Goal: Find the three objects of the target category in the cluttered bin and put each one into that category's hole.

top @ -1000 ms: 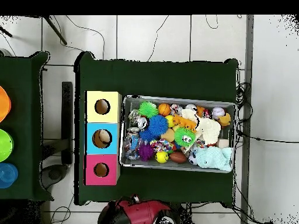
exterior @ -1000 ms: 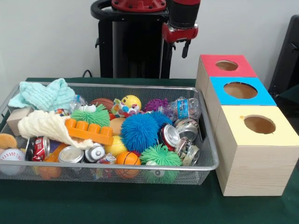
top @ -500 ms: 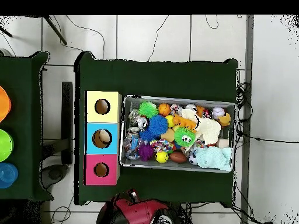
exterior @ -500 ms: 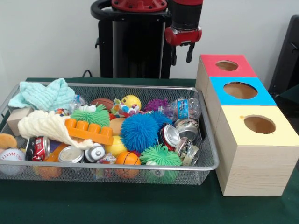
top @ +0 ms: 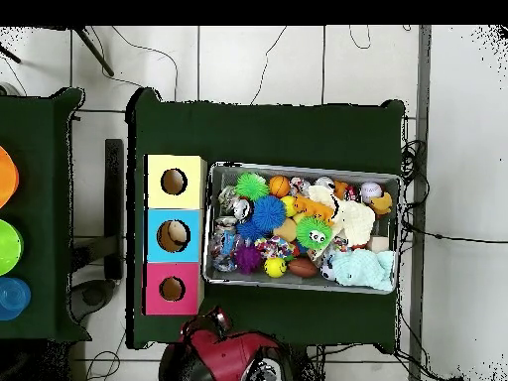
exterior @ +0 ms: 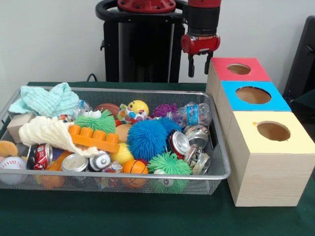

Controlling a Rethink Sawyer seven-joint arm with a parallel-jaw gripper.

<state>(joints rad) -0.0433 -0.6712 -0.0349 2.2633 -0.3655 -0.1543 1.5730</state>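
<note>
Though cluttered, three holed boxes [exterior: 256,93]

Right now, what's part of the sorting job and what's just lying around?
Job: wire bin and its clutter; red-topped box, blue-topped box, yellow-topped box; open gripper.
Lying about: orange dish, green dish, blue dish on the side table; floor cables.
</note>
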